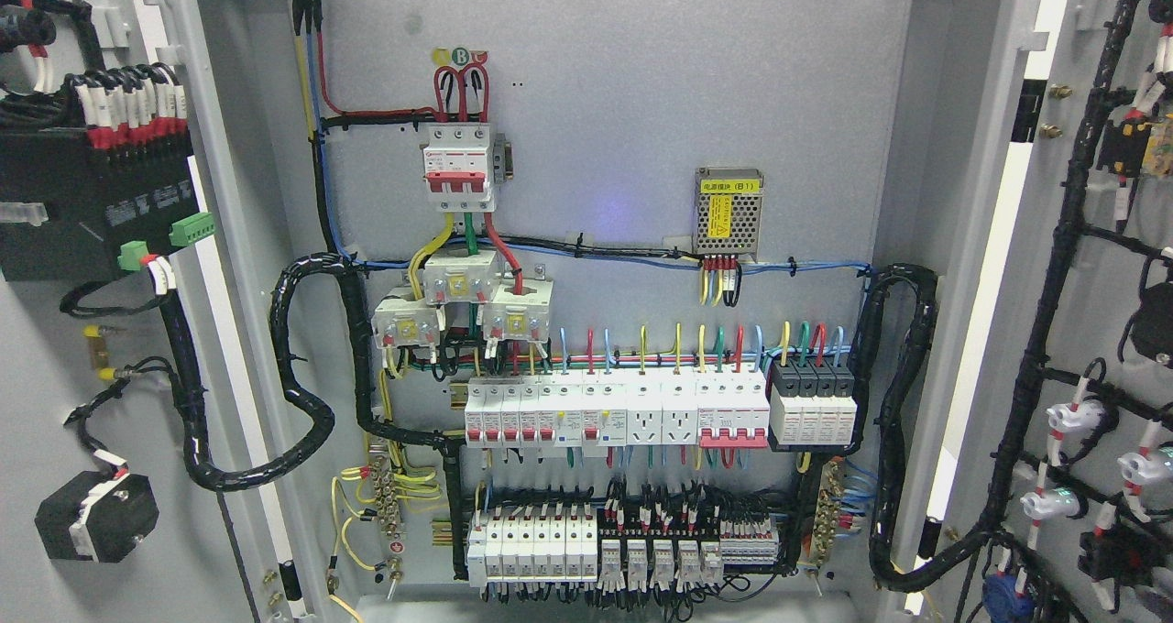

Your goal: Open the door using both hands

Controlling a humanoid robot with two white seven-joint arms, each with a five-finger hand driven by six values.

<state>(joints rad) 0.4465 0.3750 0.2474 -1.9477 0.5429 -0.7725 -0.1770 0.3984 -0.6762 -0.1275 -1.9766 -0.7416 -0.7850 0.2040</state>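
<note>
The grey electrical cabinet stands with both doors swung wide. The left door [37, 366] shows its inner face at the picture's left, carrying a black module and wire bundles. The right door [1109, 266] shows its inner face at the picture's right, with black cable looms and white indicator lamps. Between them the back panel [623, 119] is fully exposed. Neither of my hands nor arms appears anywhere in the head view.
On the panel sit a red-and-white main breaker [458, 169], a mesh-cased power supply [729, 211], a row of white breakers [614, 412] and lower terminal blocks [623, 550]. Thick black cable looms [302, 403] hang from each door hinge side into the cabinet.
</note>
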